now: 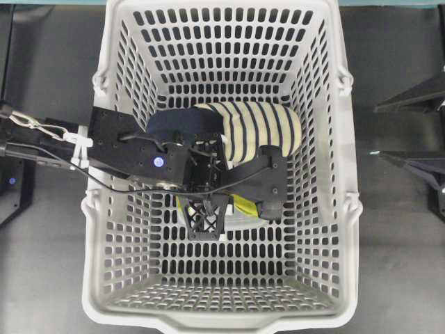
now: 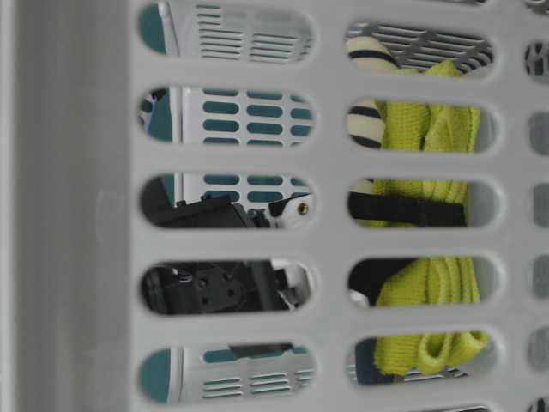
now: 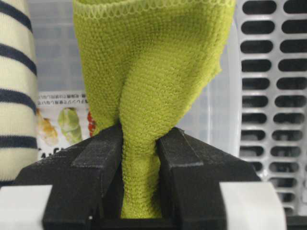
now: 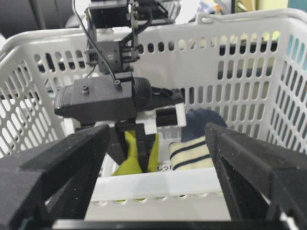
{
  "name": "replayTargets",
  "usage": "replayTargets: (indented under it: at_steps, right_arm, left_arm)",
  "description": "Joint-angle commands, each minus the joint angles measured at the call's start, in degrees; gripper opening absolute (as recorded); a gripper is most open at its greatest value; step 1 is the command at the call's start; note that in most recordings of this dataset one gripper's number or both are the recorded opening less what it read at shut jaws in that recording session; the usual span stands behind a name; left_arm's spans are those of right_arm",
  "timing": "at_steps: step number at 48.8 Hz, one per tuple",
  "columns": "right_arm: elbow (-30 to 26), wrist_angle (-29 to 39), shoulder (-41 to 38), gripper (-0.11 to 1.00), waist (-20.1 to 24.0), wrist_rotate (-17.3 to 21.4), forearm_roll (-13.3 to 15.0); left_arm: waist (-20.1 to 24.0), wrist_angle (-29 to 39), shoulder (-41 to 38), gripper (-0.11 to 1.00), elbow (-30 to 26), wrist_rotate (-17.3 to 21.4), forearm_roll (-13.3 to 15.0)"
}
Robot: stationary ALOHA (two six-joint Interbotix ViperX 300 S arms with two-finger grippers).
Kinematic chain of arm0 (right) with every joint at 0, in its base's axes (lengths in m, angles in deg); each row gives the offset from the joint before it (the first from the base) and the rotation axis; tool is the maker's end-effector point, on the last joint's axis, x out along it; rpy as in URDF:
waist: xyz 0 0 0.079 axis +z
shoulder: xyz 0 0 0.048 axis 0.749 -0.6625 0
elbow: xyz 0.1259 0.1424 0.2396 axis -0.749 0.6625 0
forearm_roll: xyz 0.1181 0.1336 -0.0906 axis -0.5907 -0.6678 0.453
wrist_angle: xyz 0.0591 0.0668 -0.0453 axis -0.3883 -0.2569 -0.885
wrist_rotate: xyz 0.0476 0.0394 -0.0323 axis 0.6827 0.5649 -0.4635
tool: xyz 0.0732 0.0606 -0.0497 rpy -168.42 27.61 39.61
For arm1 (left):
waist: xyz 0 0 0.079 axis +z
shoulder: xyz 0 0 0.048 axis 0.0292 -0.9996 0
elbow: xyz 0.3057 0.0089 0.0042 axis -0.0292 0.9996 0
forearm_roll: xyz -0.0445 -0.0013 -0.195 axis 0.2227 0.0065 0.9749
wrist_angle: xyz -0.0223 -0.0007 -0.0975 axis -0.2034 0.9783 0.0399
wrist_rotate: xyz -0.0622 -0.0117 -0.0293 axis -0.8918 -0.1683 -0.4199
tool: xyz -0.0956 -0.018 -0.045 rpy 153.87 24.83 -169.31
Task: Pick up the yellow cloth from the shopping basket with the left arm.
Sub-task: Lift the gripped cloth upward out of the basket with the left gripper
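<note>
The yellow cloth [image 3: 148, 62] is pinched between my left gripper's [image 3: 139, 143] black fingers, its fuzzy body fanning out past the tips. From overhead the left gripper [image 1: 214, 207] is inside the light-grey shopping basket [image 1: 348, 104], pointing down, with bits of the cloth [image 1: 245, 204] showing beside it. At table level the cloth [image 2: 425, 206] hangs behind the basket wall. My right gripper [image 4: 158, 139] is open and empty outside the basket, facing it; overhead it [image 1: 410, 132] is at the right.
A cream-and-navy striped slipper [image 1: 264, 129] lies in the basket just behind the left gripper, also seen in the left wrist view [image 3: 14, 86]. A clear plastic container with a printed label [image 3: 62, 120] lies under the cloth. Basket walls surround the left arm closely.
</note>
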Motion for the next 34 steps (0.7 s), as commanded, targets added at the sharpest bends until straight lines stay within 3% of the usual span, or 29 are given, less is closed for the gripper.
replayTargets:
  at_steps: [1, 23, 28, 34]
  right_arm:
    - [-0.5, -0.6, -0.3, 0.76, -0.1, 0.1, -0.2]
    - [-0.1, -1.1, 1.1, 0.74, -0.1, 0.3, -0.2]
    - [0.0, -1.0, 1.2, 0.75, -0.1, 0.3, -0.2]
    - [0.0, -1.1, 1.3, 0.74, -0.1, 0.3, -0.2]
  left_arm:
    - [-0.4, 1.4, 2.7, 0.15, -3.3, -0.1, -0.2]
    - [0.2, 28.5, 7.4, 0.15, -29.8, -0.1, -0.2]
    - [0.8, 32.1, 7.2, 0.15, -33.1, 0.7, -0.2]
    - [1.2, 32.3, 7.2, 0.15, -33.3, 1.8, -0.2]
